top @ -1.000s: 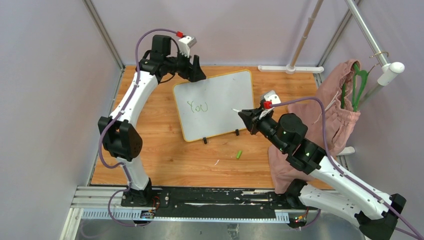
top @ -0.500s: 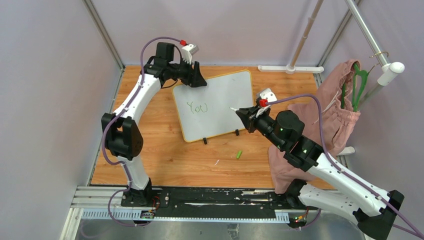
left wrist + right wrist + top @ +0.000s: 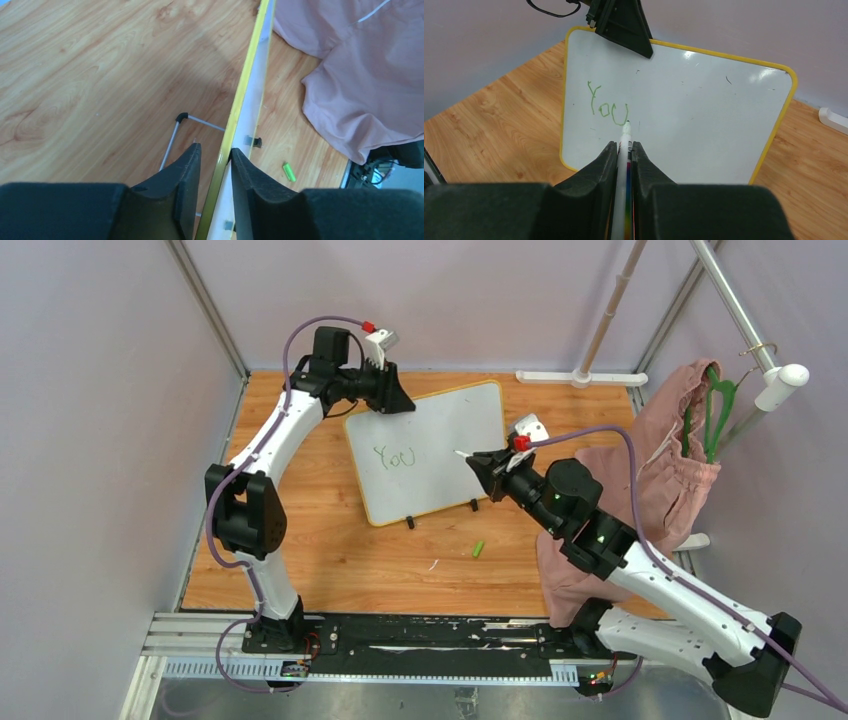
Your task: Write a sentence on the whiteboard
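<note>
While right tool (image 3: 624, 146) pinches marker (image 3: 623, 175), left tool (image 3: 214, 150) straddles whiteboard (image 3: 684, 110), jaws slightly apart, pink cloth (image 3: 360, 75) beside.

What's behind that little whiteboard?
A thin wire prop on the wooden table, and one finger of the left tool. From above, the whiteboard hides the prop.
</note>
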### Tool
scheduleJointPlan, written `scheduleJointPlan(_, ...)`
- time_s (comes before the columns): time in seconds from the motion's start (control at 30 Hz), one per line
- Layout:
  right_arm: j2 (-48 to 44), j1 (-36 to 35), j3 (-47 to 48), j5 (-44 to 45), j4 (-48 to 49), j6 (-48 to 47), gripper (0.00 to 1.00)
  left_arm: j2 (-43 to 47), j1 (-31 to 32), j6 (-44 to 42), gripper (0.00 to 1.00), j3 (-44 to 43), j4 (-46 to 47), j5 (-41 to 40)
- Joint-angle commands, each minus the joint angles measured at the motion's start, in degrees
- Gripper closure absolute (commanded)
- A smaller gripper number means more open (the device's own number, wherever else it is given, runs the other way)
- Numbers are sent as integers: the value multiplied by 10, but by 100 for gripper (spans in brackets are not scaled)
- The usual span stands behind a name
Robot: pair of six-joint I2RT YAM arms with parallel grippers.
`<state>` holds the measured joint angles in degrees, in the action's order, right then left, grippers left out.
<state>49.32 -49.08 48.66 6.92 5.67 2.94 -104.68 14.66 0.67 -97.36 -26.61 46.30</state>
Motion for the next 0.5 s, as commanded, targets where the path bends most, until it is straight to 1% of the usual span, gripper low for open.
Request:
scheduleJointPlan(0.0,17,5,-9,1,56,2,100,-1,2,3,70,2,5,21)
scheduleJointPlan(0.27,56,5,-19,15,97,-6,100,1,2,5,82,30,26,31)
scheduleJointPlan(0.47,98,6,-77,30,211,-27,100,-4,-2,1,86,25,28,45)
